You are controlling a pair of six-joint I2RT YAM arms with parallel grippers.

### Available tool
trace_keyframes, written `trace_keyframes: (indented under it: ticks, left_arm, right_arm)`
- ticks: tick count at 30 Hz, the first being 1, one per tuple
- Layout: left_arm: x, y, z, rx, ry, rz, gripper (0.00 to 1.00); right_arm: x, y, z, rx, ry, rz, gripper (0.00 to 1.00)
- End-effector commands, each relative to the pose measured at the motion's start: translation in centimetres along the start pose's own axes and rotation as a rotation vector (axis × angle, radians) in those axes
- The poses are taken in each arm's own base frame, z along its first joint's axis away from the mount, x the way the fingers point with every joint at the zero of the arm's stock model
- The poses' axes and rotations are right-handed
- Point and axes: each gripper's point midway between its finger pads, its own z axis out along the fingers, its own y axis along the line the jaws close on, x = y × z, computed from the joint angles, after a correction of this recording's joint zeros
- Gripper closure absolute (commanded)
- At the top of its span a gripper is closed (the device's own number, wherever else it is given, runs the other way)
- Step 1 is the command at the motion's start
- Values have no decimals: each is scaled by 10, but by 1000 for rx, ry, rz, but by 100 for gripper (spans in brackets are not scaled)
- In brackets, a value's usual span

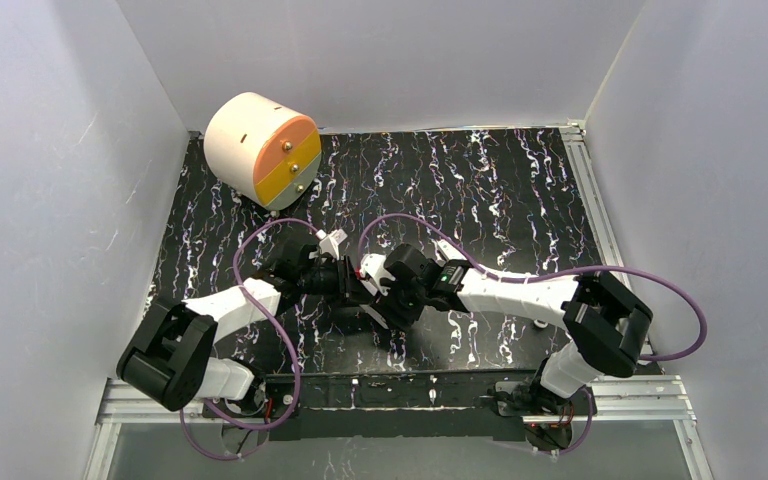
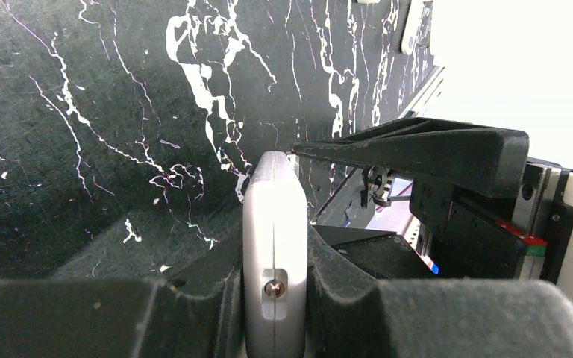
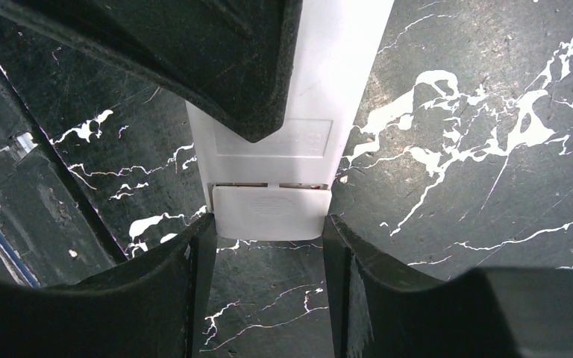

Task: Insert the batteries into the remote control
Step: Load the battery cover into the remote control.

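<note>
I have the left hand (image 2: 272,262) clamped on the remote control (image 2: 272,198). It sits edge-on between the padded fingers (image 2: 194,313), narrow side up, with a small screw facing the camera. Its far tip pokes out over the tabletop (image 1: 500,190) and meets one black finger of the right hand (image 3: 266,228).

On the right wrist camera, the remote's end with the battery cover (image 3: 268,212) lies exactly between the right hand's two fingertips. The fingertips stand apart, one against each long edge. They press on it and grip it. A thin slit shows where the cover meets the body, and a left finger overhangs the remote from above.

From overhead, both hands meet in the middle of the tabletop, wrists nearly nose to nose, with purple cables (image 1: 260,240) looping close around them. Bare marbled surface stretches behind them toward the back wall and out to the right-hand rail (image 1: 585,170). The round drawer unit (image 1: 263,150) sits well apart in the far left corner. White walls (image 1: 60,200) box in three sides.
</note>
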Motion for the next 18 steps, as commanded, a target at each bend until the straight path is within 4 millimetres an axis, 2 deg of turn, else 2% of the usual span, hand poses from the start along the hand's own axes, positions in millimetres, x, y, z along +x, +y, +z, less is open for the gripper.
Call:
trace_keyframes:
  ticks: [1, 7, 18]
  left_arm:
    - [-7, -29, -3, 96, -15, 46, 100]
    - [-11, -35, -5, 114, -34, 39, 100]
    - [8, -43, -12, 192, 15, 63, 100]
  right_arm:
    - [-35, 10, -2, -37, -98, -37, 55]
    - [-37, 12, -3, -34, -106, -42, 56]
    - [-53, 9, 3, -15, -124, 7, 54]
